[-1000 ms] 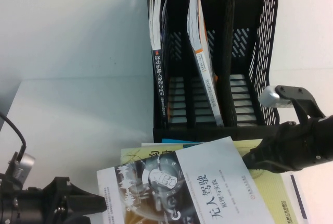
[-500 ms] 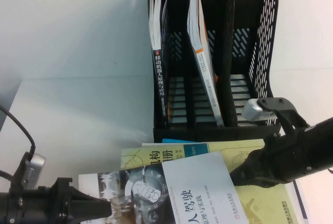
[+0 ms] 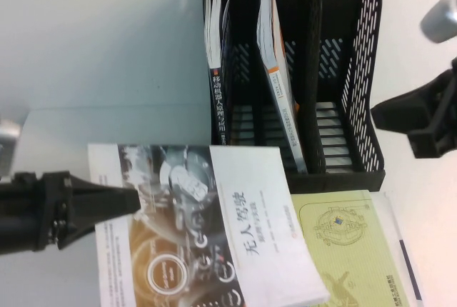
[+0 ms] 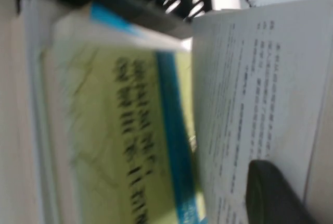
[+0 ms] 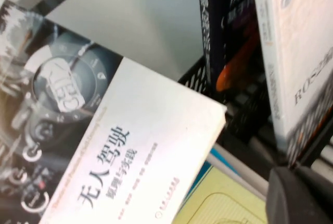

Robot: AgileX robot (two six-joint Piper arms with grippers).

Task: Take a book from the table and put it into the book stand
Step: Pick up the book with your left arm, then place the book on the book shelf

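The book [image 3: 214, 228], with a white cover and a dark car-dashboard picture, is held tilted above the table [image 3: 107, 57] in front of the book stand [image 3: 357, 50]. My left gripper [image 3: 131, 200] is shut on the book's left edge. In the left wrist view one of its fingers [image 4: 270, 195] presses on the book's printed back cover [image 4: 260, 78]. My right gripper [image 3: 398, 125] is shut and empty, raised beside the stand's right wall and apart from the book. The book also shows in the right wrist view [image 5: 135, 151]. The stand's right slot holds nothing.
A pale yellow-green book [image 3: 350, 250] lies flat on the table in front of the stand, partly under the held book. A black-spined book [image 3: 220, 107] stands in the stand's left slot. A white book [image 3: 280, 100] leans in the middle slot.
My right gripper moved up, beside the stand. My left gripper lifted the book.
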